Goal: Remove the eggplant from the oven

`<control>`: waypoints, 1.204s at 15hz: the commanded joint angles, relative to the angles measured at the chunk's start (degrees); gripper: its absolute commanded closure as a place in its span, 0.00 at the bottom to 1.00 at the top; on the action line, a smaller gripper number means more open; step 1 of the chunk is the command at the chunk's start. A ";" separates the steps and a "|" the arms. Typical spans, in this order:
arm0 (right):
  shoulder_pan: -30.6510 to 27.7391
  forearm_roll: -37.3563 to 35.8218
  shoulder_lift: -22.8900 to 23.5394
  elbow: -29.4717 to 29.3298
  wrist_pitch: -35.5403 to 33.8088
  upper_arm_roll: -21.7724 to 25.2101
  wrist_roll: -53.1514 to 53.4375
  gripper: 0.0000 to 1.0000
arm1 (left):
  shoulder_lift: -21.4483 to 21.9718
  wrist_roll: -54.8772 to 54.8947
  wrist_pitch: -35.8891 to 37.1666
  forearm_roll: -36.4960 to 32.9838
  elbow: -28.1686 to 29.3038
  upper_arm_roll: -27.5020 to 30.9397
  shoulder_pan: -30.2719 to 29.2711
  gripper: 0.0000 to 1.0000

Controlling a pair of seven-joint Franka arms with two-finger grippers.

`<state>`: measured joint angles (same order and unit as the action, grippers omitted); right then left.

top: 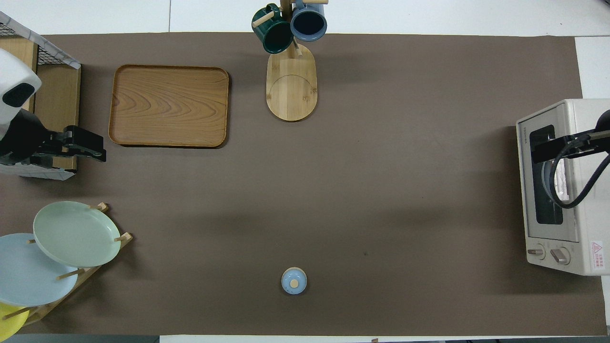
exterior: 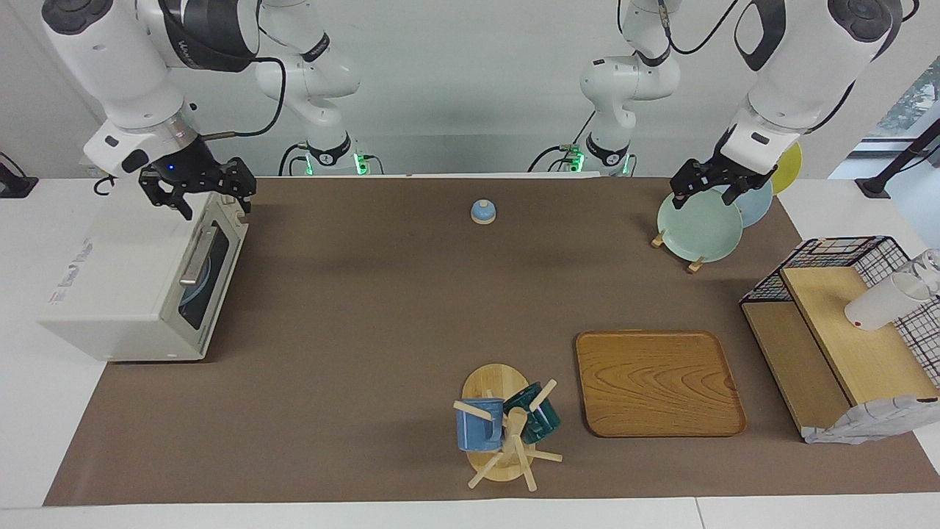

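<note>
The cream-white oven [exterior: 117,283] stands at the right arm's end of the table, its dark glass door [exterior: 209,286] shut and the bar handle [exterior: 197,257] across it. It also shows in the overhead view [top: 588,214]. The eggplant is hidden; only a pale bluish round shape shows through the glass. My right gripper [exterior: 213,207] is open and empty, raised over the top front edge of the oven above the door. It also shows in the overhead view [top: 536,151]. My left gripper [exterior: 703,197] is open and empty, raised near the plate rack, and waits there.
A rack holds a green plate [exterior: 698,226], a blue plate and a yellow plate. A wooden tray [exterior: 657,382], a mug tree with a blue mug [exterior: 479,425] and a green mug, a small blue knob [exterior: 483,211], and a black wire basket shelf [exterior: 844,257] with a white cup stand on the brown mat.
</note>
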<state>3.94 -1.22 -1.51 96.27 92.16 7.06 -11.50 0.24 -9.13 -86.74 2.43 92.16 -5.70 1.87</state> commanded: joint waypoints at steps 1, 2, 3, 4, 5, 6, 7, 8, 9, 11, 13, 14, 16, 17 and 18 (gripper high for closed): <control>-0.42 0.43 -0.86 1.11 0.65 -0.20 1.57 0.00 | 0.29 -0.28 0.61 0.56 -0.66 -0.27 -0.64 0.00; -0.42 0.43 -0.86 1.11 0.65 -0.20 1.75 0.00 | 0.29 -0.28 0.70 0.56 -0.66 -0.27 -0.64 0.00; -0.34 0.43 -0.86 1.03 0.65 -0.20 1.75 0.00 | 0.29 -0.28 0.61 0.56 -0.66 -0.27 -0.64 0.00; -0.42 0.43 -0.86 0.94 0.56 -0.11 1.75 0.00 | 0.29 -0.28 0.61 0.56 -0.66 -0.27 -0.64 0.00; -0.68 0.43 -0.86 1.03 0.82 0.06 1.75 0.00 | 0.29 -0.28 0.61 0.56 -0.66 -0.27 -0.64 0.00; -0.77 0.78 -0.86 1.03 2.22 0.15 1.75 0.00 | 0.29 -0.28 0.70 0.56 -0.66 -0.27 -0.64 0.00; -0.77 0.96 -0.78 1.03 2.49 0.15 1.57 0.00 | 0.29 -0.28 0.70 0.56 -0.66 -0.27 -0.64 0.00; -0.43 0.96 -0.86 1.29 2.41 0.15 1.05 0.00 | 0.29 -0.28 0.70 0.56 -0.66 -0.27 -0.64 0.00; -0.25 1.04 -1.04 1.99 3.02 0.06 0.87 0.07 | 0.29 -0.28 0.61 0.56 -0.66 -0.27 -0.64 0.00; -0.07 1.04 -1.83 3.57 4.33 0.06 1.30 0.86 | 0.29 -0.28 0.61 0.56 -0.66 -0.27 -0.64 0.00; -0.77 1.05 -3.06 6.29 4.87 0.06 0.52 1.00 | 0.29 -0.28 0.61 0.56 -0.66 -0.27 -0.64 0.00; -0.77 1.13 -3.32 7.00 5.30 0.06 -0.27 1.00 | 0.29 -0.28 0.61 0.56 -0.66 -0.27 -0.64 0.00; -0.86 0.87 -4.55 10.76 9.50 0.24 -0.36 1.00 | 0.29 -0.28 0.70 0.56 -0.66 -0.27 -0.64 0.00; -1.12 0.43 -4.99 13.13 12.48 0.33 0.16 1.00 | 0.29 -0.28 0.70 0.56 -0.66 -0.27 -0.64 0.00; -1.73 0.00 -5.08 14.72 14.78 0.33 0.43 1.00 | 0.29 -0.28 0.70 0.56 -0.66 -0.27 -0.64 0.00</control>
<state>3.34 -1.23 -3.81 104.80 101.70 7.28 -10.69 0.24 -9.13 -86.74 2.43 92.16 -5.70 1.87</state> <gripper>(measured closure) 0.753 0.000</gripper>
